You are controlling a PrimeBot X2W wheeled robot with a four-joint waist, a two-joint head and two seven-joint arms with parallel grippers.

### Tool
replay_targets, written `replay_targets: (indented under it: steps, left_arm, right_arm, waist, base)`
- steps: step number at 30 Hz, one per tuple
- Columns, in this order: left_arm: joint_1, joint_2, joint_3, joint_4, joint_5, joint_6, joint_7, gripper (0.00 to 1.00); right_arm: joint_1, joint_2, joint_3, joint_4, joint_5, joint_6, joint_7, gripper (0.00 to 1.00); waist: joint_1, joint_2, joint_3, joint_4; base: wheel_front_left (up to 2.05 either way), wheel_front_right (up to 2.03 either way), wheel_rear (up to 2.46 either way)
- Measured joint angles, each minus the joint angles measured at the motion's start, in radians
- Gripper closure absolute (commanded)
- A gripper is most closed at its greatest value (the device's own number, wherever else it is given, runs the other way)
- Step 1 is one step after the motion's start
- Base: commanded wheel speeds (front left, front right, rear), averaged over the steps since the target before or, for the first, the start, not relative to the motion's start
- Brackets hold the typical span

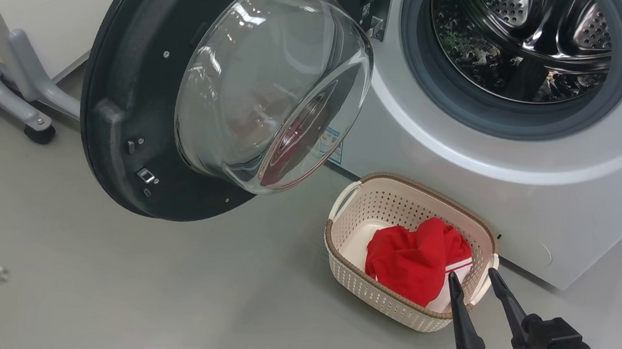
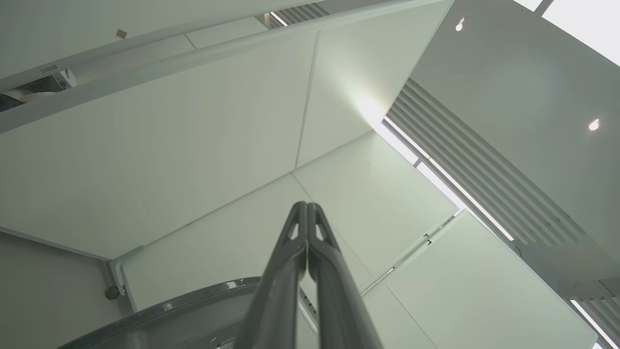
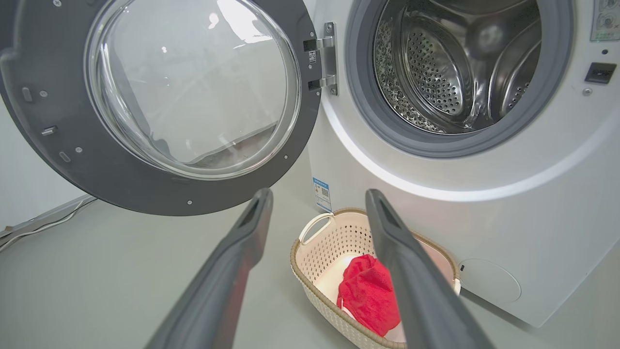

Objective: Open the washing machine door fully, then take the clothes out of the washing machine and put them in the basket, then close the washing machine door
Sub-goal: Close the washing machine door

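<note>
Red clothes (image 1: 412, 260) with a white edge, perhaps a stripe, fill the cream, brown-rimmed perforated basket (image 1: 347, 274) beside the white washing machine (image 1: 511, 173).

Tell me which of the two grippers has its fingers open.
The right gripper: its fingers stand wide apart, close to the basket. The left gripper has its fingers pressed together, with nothing between them.
</note>
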Motion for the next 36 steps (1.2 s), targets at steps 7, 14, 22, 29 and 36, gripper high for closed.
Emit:
replay_targets:
  steps: [7, 14, 22, 29, 36]
  left_arm:
    - [-0.112, 0.109, 0.128, 0.136, -0.109, 0.067, 0.063, 1.00]
    - [-0.202, 0.195, 0.163, 0.365, -0.193, 0.166, 0.152, 1.00]
    - [-0.255, 0.254, 0.130, 0.552, -0.273, 0.184, 0.278, 1.00]
    - [-0.285, 0.280, 0.056, 0.633, -0.290, 0.185, 0.389, 1.00]
    - [-0.300, 0.283, 0.014, 0.665, -0.306, 0.186, 0.468, 1.00]
  right_arm:
    - [-0.004, -0.003, 0.002, -0.002, 0.000, 0.000, 0.007, 0.00]
    - [-0.008, -0.010, 0.013, -0.005, -0.010, 0.002, 0.018, 0.00]
    - [-0.024, -0.010, 0.026, -0.011, -0.010, 0.009, 0.031, 0.00]
    - [-0.034, -0.011, 0.027, -0.013, -0.010, 0.010, 0.035, 0.00]
    - [-0.040, -0.013, 0.027, -0.018, -0.010, 0.010, 0.038, 0.00]
  waist:
    - [0.0000, 0.0000, 0.002, -0.002]
    - [0.0000, 0.0000, 0.009, -0.012]
    - [0.0000, 0.0000, 0.020, -0.046]
    - [0.0000, 0.0000, 0.035, -0.081]
    - [0.0000, 0.0000, 0.050, -0.108]
  base:
    - [0.00, 0.00, 0.00]
    - [0.00, 0.00, 0.00]
    - [0.00, 0.00, 0.00]
    - [0.00, 0.00, 0.00]
    - [0.00, 0.00, 0.00]
